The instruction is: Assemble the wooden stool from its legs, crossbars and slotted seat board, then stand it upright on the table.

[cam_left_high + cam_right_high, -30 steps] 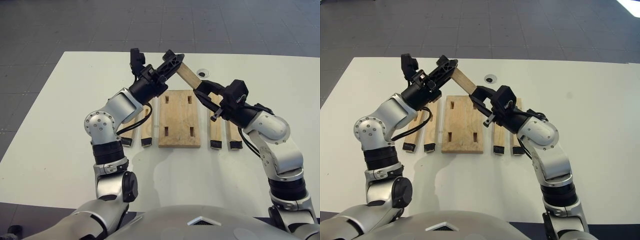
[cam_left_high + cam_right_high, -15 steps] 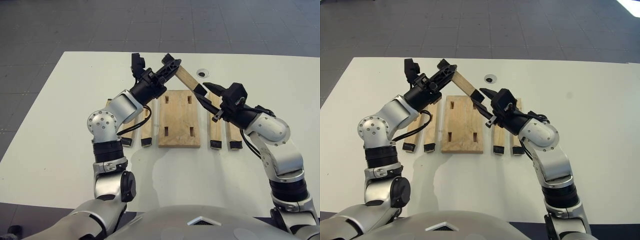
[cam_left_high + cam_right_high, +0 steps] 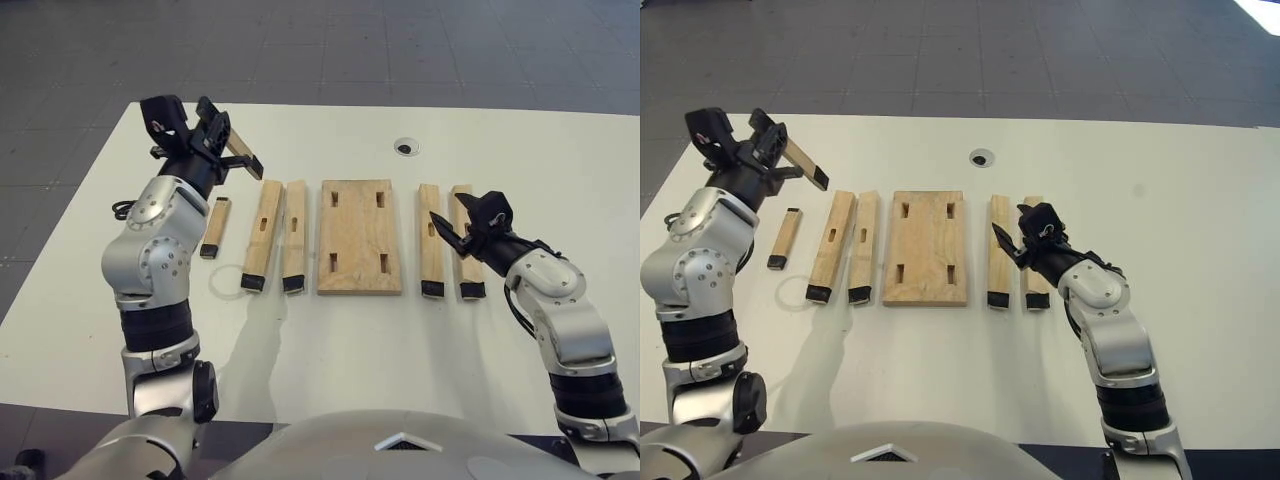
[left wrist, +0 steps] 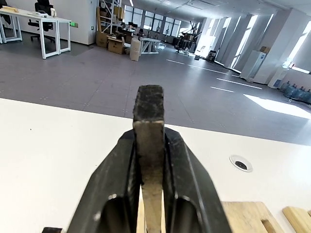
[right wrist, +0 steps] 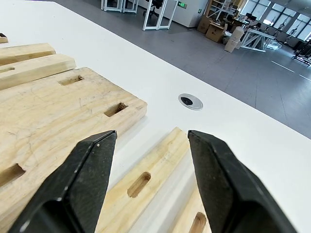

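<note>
Left tool [image 4: 149,145] is clamped on 1 crossbar [image 4: 149,104], raised over the counter's [image 3: 500,370] left side; right tool [image 5: 150,135] hangs spread above a leg [image 5: 160,160]. Seat board [image 3: 359,235] lies flat. Probable step: crossbar fitting; next, align it with a leg slot.

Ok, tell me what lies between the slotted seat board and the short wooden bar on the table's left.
Two long pale wooden legs, black-capped at the near end, lie side by side there; both eye views show them.
</note>
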Controlling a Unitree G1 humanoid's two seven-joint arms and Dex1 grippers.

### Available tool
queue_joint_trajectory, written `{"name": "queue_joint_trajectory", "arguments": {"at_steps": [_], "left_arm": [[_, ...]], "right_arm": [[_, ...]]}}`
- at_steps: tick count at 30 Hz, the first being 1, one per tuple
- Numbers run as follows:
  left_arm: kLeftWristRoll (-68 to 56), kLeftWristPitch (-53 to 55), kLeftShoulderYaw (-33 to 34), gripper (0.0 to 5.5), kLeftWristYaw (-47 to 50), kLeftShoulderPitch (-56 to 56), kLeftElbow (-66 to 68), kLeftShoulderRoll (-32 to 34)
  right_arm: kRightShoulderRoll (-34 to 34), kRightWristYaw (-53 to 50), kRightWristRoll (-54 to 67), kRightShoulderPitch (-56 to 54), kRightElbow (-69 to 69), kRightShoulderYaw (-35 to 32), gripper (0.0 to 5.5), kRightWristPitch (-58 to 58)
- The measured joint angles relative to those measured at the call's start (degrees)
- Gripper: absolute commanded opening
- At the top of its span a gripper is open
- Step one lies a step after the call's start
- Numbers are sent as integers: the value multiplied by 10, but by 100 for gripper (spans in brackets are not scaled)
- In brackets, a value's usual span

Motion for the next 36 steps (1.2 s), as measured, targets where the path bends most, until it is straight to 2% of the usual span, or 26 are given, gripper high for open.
{"name": "queue_joint_trajectory", "arguments": {"at_steps": [4,12,22,36], "left_arm": [[39,17,-5,43,12,74,-32,-3],[78,6,-5,43,-2,114,-32,-7],[81,2,15,43,-10,75,-35,-21],[104,0,-12,43,-15,75,-24,-63]], "right_arm": [[16,-14,-7,3,-1,8,270,2],[16,-19,-23,12,-3,18,270,2],[19,-19,-29,20,-3,26,270,2],[18,-18,-29,19,2,26,270,2]]}}
